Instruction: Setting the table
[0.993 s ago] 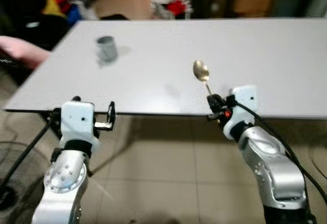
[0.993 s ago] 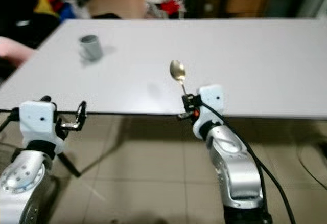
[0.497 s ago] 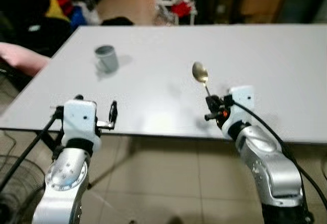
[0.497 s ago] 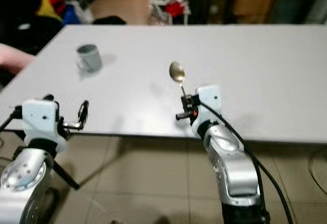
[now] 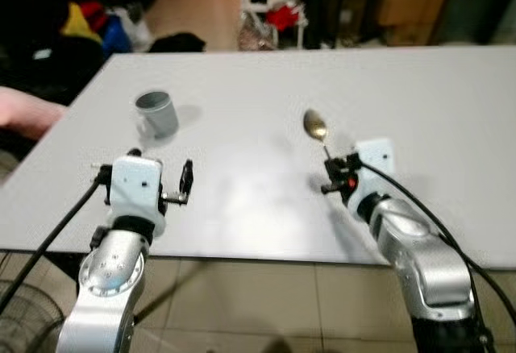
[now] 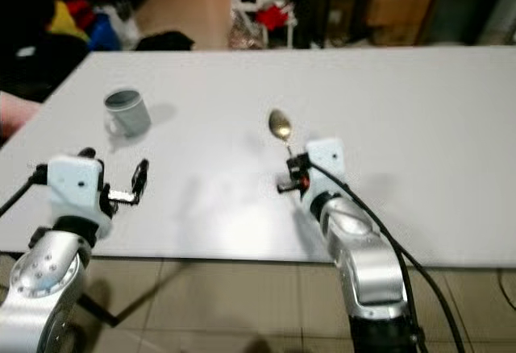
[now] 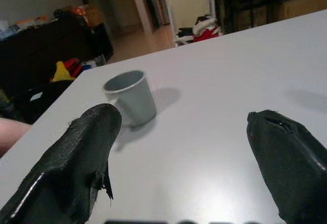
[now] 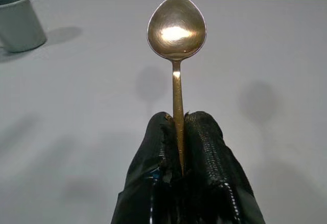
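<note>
Firmly pinching spoon (image 8: 176, 35) in right gripper (image 8: 178, 132) above table (image 5: 451, 95); left gripper (image 7: 189, 147) gaping wide near mug (image 7: 130, 96) by left edge.

White table (image 5: 451, 87), beige tiled floor (image 5: 266, 305), dark cluttered furniture (image 5: 379, 2) behind

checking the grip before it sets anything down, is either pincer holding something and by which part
The right pincer holds a gold spoon by its handle, bowl pointing up. The left pincer is open and holds nothing.
</note>
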### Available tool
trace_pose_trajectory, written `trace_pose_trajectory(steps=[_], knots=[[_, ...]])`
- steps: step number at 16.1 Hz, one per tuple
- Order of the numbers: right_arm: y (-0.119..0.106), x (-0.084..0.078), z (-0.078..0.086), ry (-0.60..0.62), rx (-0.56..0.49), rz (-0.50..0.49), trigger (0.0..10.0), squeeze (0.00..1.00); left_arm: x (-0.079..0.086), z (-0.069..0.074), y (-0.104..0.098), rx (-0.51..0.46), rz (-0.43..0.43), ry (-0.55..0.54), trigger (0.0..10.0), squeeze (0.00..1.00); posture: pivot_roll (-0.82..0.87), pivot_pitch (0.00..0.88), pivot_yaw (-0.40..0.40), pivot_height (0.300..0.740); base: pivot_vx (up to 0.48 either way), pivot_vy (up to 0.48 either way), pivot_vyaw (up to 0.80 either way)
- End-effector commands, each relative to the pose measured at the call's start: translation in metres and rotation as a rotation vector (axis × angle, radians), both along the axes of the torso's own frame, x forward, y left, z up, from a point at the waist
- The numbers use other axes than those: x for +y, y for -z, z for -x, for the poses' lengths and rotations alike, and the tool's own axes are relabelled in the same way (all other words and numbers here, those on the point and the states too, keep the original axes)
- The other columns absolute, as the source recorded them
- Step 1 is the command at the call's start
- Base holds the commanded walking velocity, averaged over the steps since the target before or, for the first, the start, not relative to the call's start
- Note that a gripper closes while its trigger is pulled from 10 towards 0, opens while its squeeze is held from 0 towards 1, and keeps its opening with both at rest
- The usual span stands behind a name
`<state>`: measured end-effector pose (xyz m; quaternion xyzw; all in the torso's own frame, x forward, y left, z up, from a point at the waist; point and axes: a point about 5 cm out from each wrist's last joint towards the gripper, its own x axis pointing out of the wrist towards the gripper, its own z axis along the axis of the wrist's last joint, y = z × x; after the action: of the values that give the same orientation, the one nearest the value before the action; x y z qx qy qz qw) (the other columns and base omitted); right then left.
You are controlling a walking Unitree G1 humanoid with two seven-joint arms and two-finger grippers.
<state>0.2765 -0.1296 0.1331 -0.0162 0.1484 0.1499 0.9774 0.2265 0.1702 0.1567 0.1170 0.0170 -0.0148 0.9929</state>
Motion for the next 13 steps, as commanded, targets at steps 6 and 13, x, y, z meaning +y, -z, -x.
trace_pose_trajectory(steps=[6,13], knots=[[0.013,0.027,0.003,-0.079,0.081,0.042,10.0,0.00,0.002,0.009,0.007,0.064,-0.063,0.088,10.0,0.00,-0.07,0.042,0.070,0.740,0.000,0.000,0.00],[0.006,0.014,0.008,0.026,0.026,-0.052,10.0,0.00,0.003,-0.003,0.004,0.057,-0.051,0.081,10.0,0.00,-0.08,0.058,0.101,0.740,0.000,0.298,-0.39]])
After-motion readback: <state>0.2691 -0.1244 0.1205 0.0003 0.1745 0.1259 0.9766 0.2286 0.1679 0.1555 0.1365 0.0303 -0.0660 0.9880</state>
